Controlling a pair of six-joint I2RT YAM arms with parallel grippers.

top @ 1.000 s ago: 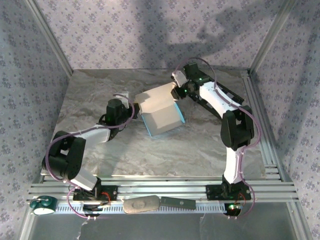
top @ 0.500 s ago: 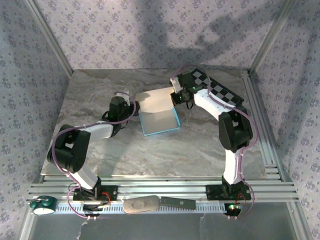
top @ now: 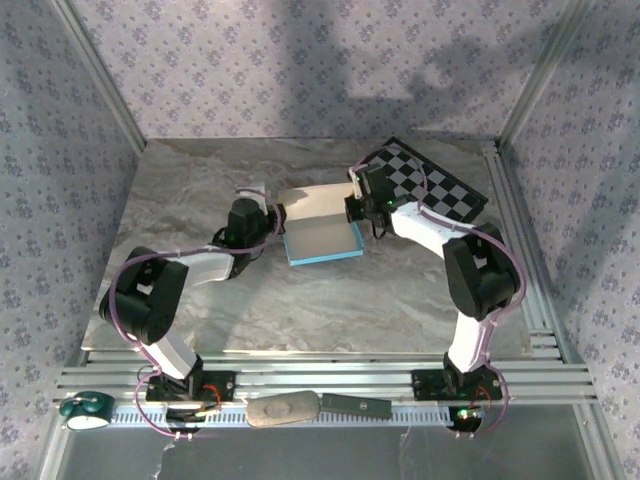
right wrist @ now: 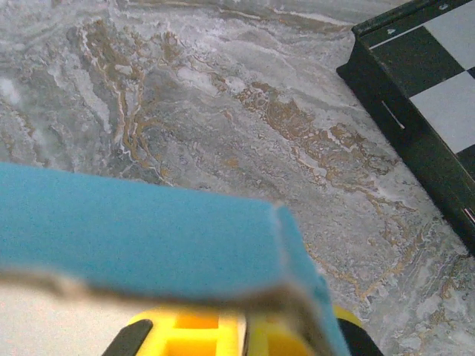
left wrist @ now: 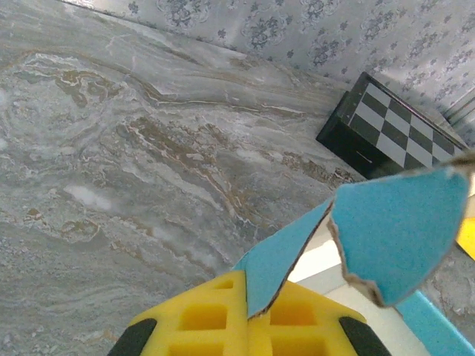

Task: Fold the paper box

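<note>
On the worktop (top: 400, 290), the left jaws and the right jaws each pinch closed on opposite flaps of the paper box (top: 322, 240).

Arm shells: we see smooth white covers on the left arm (top: 200, 266) and the right arm (top: 466, 340), set between chunky black joint housings.
Cables: we trace a thin purple cable looping along each arm from base to wrist.
Bases: we make out black blocks with red wires, and a small green light at the right one.
Left gripper (left wrist: 251, 304): we find yellow moulded fingers with square recesses, black at the outer corners.
Right gripper (right wrist: 245, 326): we note the same yellow fingers and black corners.
</note>
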